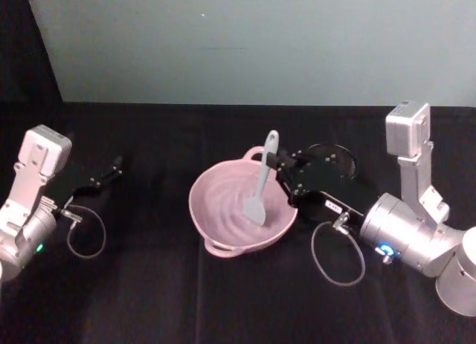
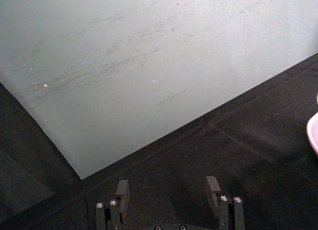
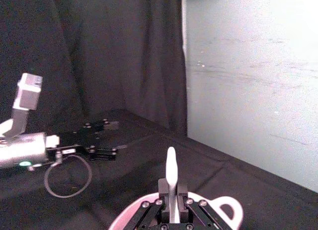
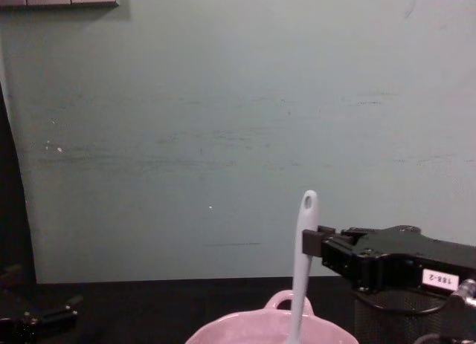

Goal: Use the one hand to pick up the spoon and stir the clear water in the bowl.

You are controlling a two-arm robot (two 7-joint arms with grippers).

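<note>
the right gripper [image 1: 278,164] reaches in from the right over the far right rim of the pink bowl [image 1: 208,203]. its fingers are closed tight on the white spoon [image 1: 262,179], pinching the handle a little below the holed tip. the spoon leans steeply, with its broad head down inside the bowl near the middle. i can't make out whether the head touches the bottom, or how high the water sits. the bowl stands in the middle of the black worktop [image 1: 186,299]. the left gripper [image 2: 169,197] is parked well off to the left, low over the worktop, fingers spread wide with nothing between them.

what worries me from here is that the hold is high on a long handle. if the head drags against the bowl's wall in a stir, the spoon could twist or slide in the fingers. push too wide and the head catches the side, shoving the bowl across the cloth or slopping water over the rim. the gripper's body also hangs just above the rim, and a black wire-mesh cup [image 1: 332,157] stands right behind it, so a big circle could knock either one. small, slow circles near the centre look safest to me.
</note>
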